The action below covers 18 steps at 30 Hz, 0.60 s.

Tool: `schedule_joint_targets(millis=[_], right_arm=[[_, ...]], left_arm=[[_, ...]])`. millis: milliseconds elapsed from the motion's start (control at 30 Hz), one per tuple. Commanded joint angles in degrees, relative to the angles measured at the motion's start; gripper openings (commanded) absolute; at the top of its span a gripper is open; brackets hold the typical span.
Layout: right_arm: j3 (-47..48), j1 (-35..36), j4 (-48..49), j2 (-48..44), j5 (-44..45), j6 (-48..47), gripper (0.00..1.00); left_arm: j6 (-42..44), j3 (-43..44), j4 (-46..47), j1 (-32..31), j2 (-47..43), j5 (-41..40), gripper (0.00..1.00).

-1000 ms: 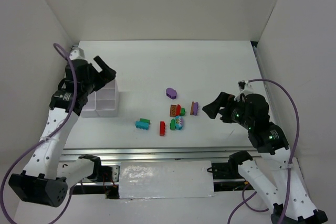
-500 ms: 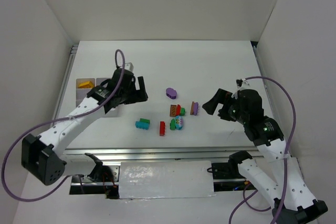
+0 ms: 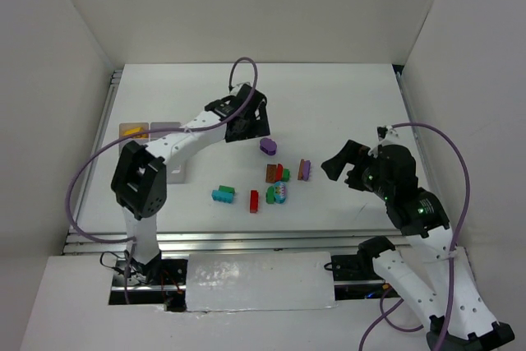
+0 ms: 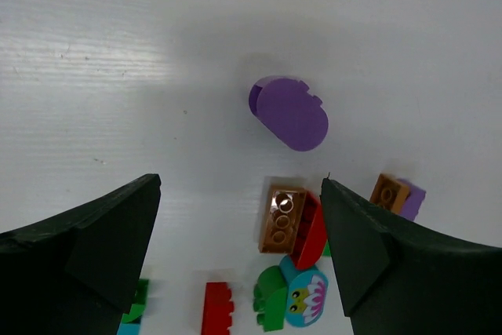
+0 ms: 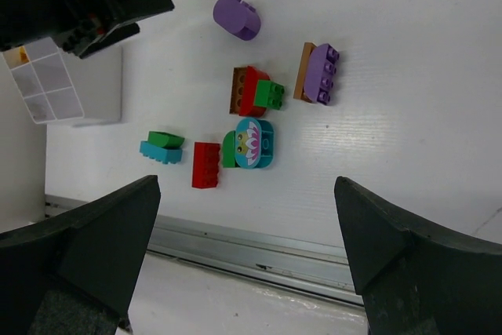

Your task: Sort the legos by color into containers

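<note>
My left end effector [image 4: 239, 186] is spread wide and empty, poised near the purple oval lego [image 4: 290, 113] on the bench [image 4: 118, 52] — the brown-and-red cluster [image 4: 289, 223] lies close by, so a skewed descent could nudge those bricks. A second ago this arm was back over the tray [image 5: 102, 88], where one yellow piece [image 3: 134, 131] sits.

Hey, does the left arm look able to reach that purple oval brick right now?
Likely yes. The left end effector is open close above the purple oval brick, which lies alone on bare table, apart from the nearest brown brick.
</note>
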Motion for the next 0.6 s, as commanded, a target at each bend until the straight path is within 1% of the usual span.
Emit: schedule_joint_targets(millis=[0,67,100,167,200,267,300,400,567], right_arm=[[-0.1,0.6,0.7,-1.5,1.7,-0.8,1.0],[-0.4,0.6,1.1,-1.7,1.4,-0.9,1.0],[-0.4,0.6,1.1,-1.7,1.3,-1.0,1.0],[-0.5,0.6,1.5,-1.9,0.9,-1.0,1.0],[-0.5,0.6,1.7,-2.0,0.9,-1.0,1.0],[-0.7,0.6,1.8,-2.4,0.6,-0.9,1.0],[-0.7,0.6,1.8,-2.7,0.5,-1.0,1.0],[-0.7,0.6,1.8,-3.1,-0.1,-1.1,1.0],[-1.0,0.7,1.8,-3.5,-1.1,-1.5,1.0]], left_arm=[[-10.7,3.7,-4.3,-1.6,3.0,-5.6,0.96],[-15.1,3.6,-4.1,-2.2,3.9,-6.3,0.96],[-20.1,3.6,-4.3,-3.1,4.2,-7.2,0.97],[-23.7,4.1,-3.4,-3.8,5.7,-8.7,0.97],[-26.7,5.9,-3.6,-4.3,6.7,-8.8,0.97],[-28.4,9.5,-6.3,-4.9,10.7,-9.5,0.97],[-30.9,13.8,-8.4,-5.3,12.1,-10.1,0.97],[-33.3,18.3,-12.9,-5.6,16.5,-11.2,0.94],[-33.6,18.8,-12.2,-5.4,19.6,-11.3,0.89]])
